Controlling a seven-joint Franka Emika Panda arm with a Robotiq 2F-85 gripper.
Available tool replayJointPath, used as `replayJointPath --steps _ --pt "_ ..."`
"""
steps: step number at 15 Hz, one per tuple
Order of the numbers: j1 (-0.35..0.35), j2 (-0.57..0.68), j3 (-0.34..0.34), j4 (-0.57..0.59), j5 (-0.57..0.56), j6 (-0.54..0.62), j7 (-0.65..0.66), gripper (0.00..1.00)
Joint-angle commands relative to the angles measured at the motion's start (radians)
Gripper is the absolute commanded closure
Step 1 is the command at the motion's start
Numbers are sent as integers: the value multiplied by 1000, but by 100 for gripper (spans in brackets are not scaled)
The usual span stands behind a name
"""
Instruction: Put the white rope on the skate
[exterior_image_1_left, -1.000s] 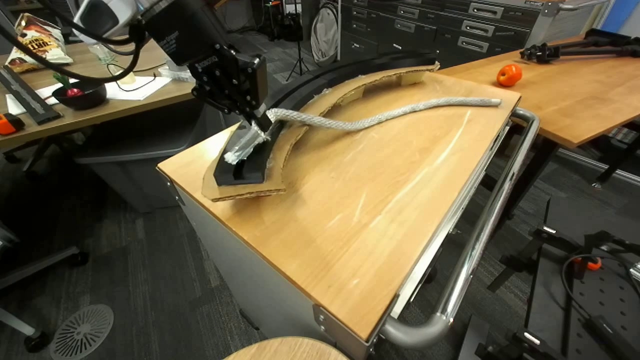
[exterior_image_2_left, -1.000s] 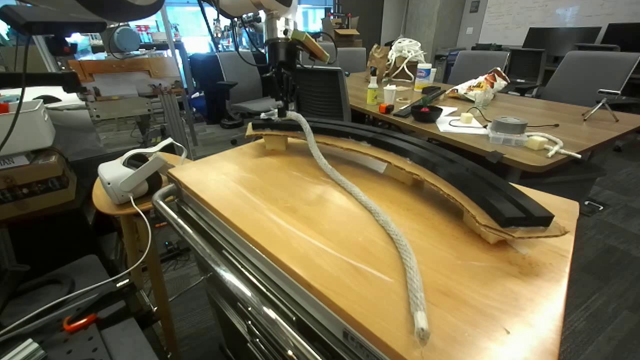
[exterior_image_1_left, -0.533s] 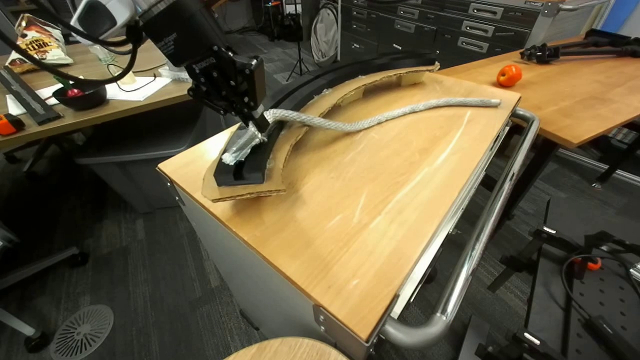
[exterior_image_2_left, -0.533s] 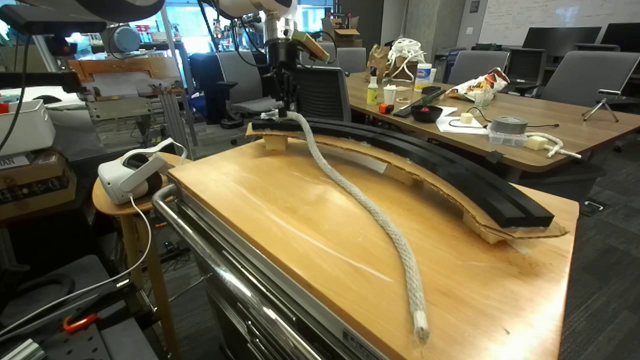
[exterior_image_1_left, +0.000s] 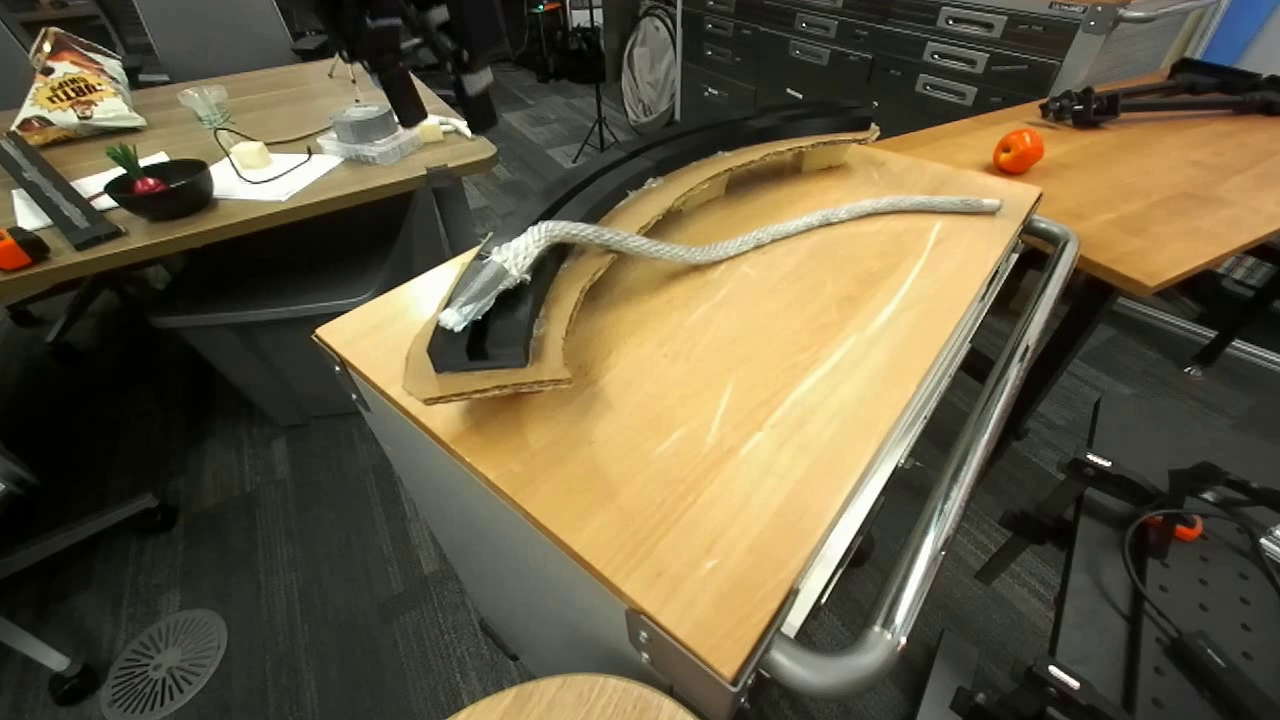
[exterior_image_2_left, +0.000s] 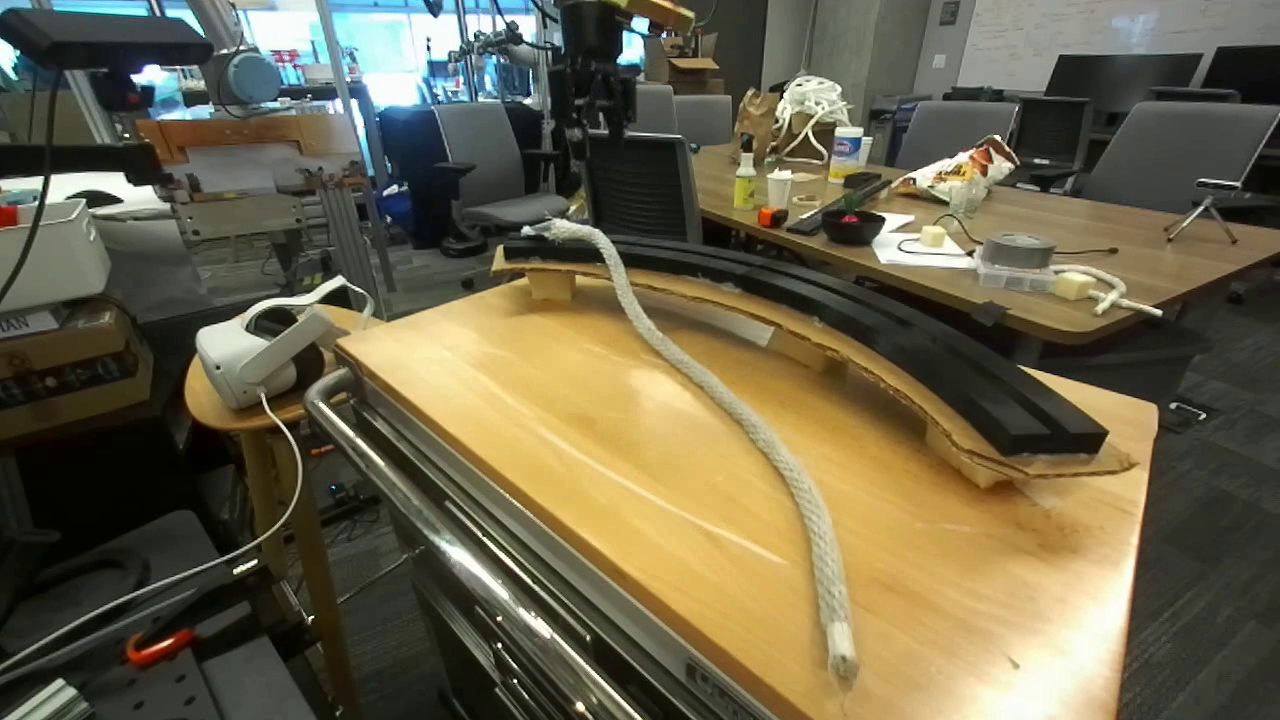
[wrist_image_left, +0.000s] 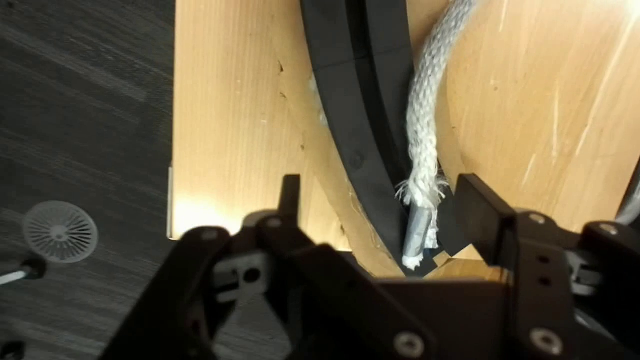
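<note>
The white rope (exterior_image_1_left: 690, 252) has its frayed, grey-taped end lying over one end of the black skate (exterior_image_1_left: 595, 190). From there it leaves the curve across the inner edge, and the remainder winds over the tabletop, as both exterior views show. In an exterior view the bare stretch of the skate (exterior_image_2_left: 900, 345) runs away from the rope (exterior_image_2_left: 745, 418). My gripper (exterior_image_1_left: 442, 108) hangs above the skate, clear of the rope. In the wrist view its fingers (wrist_image_left: 485, 215) stand wide apart, the taped tip (wrist_image_left: 417, 232) showing below and between them, untouched.
Cardboard (exterior_image_2_left: 820, 340) on small blocks lifts the skate off the wooden cart top (exterior_image_1_left: 760, 400). A chrome rail (exterior_image_1_left: 960, 480) runs along one cart side. Beyond stands a table (exterior_image_2_left: 1130, 230) with a bowl, a chip bag and tape. A headset (exterior_image_2_left: 250, 350) rests on a stool.
My gripper has let go of the rope near its taped end, opened and risen well above the skate. The rope's end stays lying on the skate.
</note>
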Motion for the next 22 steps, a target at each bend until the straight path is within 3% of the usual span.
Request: replayJointPath --steps 1,4,5,9,12,16,19,22 --pt "-72 -175 4 -198 70 100 137 0" --pt "-121 -286 0 -332 132 149 263 0" --pt "-93 -172 -1 -175 88 86 187 0" --pt "-120 -248 -1 -277 113 112 242 0" --pt "-91 -279 -34 -330 69 187 452 0" --pt "-149 -407 -64 -545 92 274 613 0" --pt "-163 -485 -119 -673 47 294 723 0" --pt "-201 -570 -139 -821 46 357 680 0"
